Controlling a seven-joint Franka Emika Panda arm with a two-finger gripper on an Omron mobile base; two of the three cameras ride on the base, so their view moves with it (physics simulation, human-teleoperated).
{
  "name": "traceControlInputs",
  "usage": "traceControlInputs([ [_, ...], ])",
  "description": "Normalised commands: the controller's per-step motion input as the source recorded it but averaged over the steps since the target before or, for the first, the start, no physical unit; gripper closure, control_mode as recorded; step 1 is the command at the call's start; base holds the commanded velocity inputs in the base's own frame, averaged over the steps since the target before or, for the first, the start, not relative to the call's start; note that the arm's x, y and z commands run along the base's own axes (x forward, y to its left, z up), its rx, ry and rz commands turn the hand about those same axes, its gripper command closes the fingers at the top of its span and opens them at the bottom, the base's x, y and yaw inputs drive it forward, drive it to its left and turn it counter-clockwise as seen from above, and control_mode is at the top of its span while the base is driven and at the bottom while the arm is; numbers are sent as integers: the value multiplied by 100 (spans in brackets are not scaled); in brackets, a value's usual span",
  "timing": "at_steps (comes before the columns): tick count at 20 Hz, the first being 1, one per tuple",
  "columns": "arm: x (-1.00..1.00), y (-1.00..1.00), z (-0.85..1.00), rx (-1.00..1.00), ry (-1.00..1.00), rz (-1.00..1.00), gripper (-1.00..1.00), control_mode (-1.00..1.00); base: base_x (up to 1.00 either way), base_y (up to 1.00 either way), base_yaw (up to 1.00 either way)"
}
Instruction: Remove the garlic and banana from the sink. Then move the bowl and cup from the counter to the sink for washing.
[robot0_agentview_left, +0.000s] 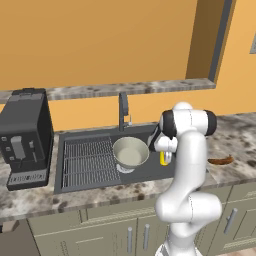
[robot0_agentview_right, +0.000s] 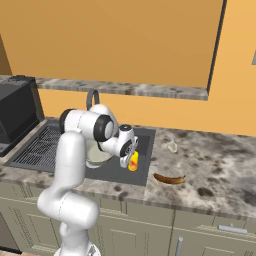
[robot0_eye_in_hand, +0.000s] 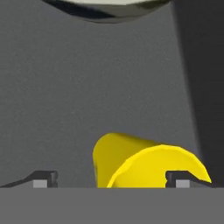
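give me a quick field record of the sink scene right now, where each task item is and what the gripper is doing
sink: dark basin set in a speckled counter, wire rack on its left part
bowl: in the basin, beside the rack
cup: yellow with a red mark, in the basin at the gripper
gripper: open, fingertips set wide, the left one outside the cup and the right one over its mouth
banana: on the counter right of the sink
garlic: on the counter, behind the banana
coffee machine: left of the sink
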Motion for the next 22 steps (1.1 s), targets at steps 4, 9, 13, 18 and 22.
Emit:
traceControlInputs([
  [4,-1,1,19,0,0,0,-100,-100,0,0,0],
  [9,-8,2,24,0,0,-1,-100,-100,0,0,0],
  [13,-13,0,27,0,0,-10,-100,-100,0,0,0],
  [18,-12,3,31,0,0,-11,-100,-100,0,0,0],
  [22,-11,10,35,0,0,-11,-100,-100,0,0,0],
])
